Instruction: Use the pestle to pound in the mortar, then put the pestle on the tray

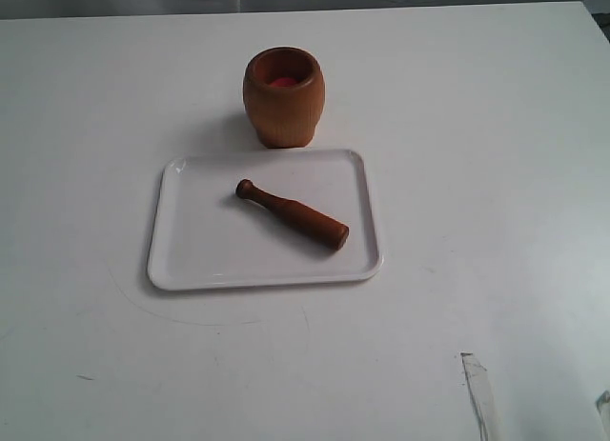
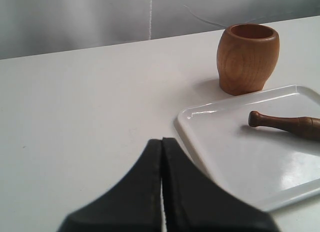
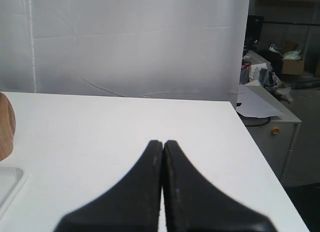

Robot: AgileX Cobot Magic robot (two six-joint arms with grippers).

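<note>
The tray [image 1: 191,260] lies flat on the white surface [image 1: 477,174]. The pestle [image 1: 292,214] rests on the tray at a diagonal, with its small knob toward the far left and its thick end toward the near right. The mortar [image 1: 283,96] stands upright on the surface just beside the tray's far rim. Its interior shows red, though whether that is contents or the inner wall cannot be determined.

The left gripper [image 2: 161,142] is closed, with its fingers pressed together on nothing. The right gripper [image 3: 163,143] is likewise closed and empty.
</note>
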